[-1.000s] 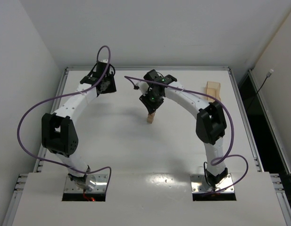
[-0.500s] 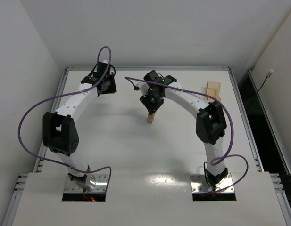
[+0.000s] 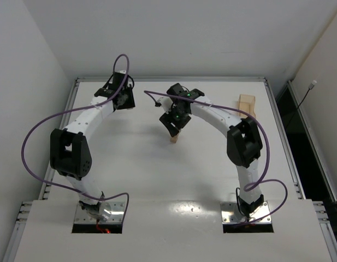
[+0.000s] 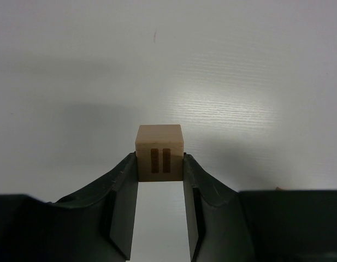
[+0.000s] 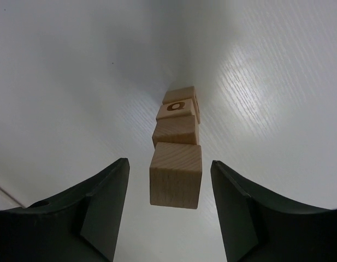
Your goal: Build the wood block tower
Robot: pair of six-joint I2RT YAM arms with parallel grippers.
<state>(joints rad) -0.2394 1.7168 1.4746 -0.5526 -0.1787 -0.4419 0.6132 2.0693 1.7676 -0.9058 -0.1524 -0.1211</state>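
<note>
Where the tower [image 5: 175, 131] stands near the middle of the table [image 3: 135, 164], the right gripper [image 3: 176, 124] straddles its top cube [image 5: 176, 174], jaws apart and clear of it. The left gripper [image 4: 160, 166], toward the far-left corner, clamps a marked cube [image 4: 159, 143]. Risk: a sideways brush on lifting away could topple the narrow column.

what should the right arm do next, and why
Probably lift the right gripper straight up: its jaws stand open, clear of the top block of the tower either side, so a sideways move could topple it. The left gripper holds a marked block.
</note>
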